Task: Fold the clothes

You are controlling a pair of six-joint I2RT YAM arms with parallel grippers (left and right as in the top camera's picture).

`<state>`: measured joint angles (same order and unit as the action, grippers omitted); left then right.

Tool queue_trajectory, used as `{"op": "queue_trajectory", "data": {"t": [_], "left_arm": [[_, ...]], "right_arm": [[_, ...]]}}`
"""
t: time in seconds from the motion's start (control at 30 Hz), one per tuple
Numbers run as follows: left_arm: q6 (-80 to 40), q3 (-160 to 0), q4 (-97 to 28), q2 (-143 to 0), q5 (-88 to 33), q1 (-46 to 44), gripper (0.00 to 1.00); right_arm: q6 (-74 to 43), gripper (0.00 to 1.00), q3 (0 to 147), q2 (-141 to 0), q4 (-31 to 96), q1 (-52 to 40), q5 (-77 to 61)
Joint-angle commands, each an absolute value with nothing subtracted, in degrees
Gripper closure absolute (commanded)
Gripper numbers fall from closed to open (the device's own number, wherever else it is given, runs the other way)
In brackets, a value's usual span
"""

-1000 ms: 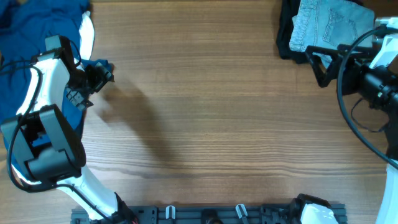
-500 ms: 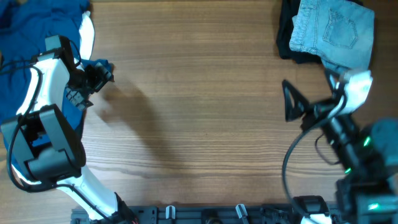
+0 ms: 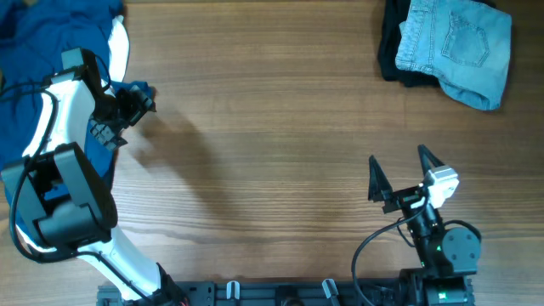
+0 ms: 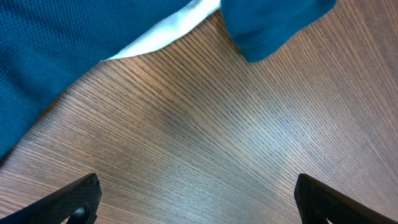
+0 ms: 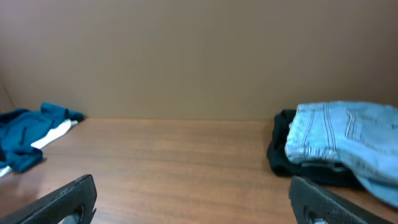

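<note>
Overhead — denim shorts (image 3: 455, 42) folded atop dark garment (image 3: 389, 51); left gripper (image 3: 123, 117), right gripper (image 3: 398, 161) splayed wide, empty

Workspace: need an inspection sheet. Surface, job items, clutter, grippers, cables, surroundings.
Surface: wooden table, middle bare.
Job's things: denim shorts folded, lying on a dark garment at the far right; blue garment crumpled at the far left.
Clutter: nothing seen.
Grippers: left gripper open and empty, over bare wood beside the blue garment; right gripper open and empty, near the front edge, apart from the shorts.
Cables: black cable looping by the right arm's base.
Surroundings: plain brown wall behind the table; black rail along the near edge.
</note>
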<state>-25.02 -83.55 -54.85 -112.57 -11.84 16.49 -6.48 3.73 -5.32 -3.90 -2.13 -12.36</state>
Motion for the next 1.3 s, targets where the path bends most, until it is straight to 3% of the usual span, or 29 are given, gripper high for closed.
{"op": "queue_trajectory", "data": {"t": [0.0,1.27], "left_arm": [[-25.78,-84.33,-54.85,-111.53,-11.9,16.25,0.0],[-25.78,-84.33,-54.85,-106.89,-11.88,15.81,0.0]], "right_arm": [[-7.53,0.0,1.39,-1.98,-4.49,-2.39,-11.4],[-7.66,0.0,0.3,-0.27,-1.04,-2.39,-12.05]]}}
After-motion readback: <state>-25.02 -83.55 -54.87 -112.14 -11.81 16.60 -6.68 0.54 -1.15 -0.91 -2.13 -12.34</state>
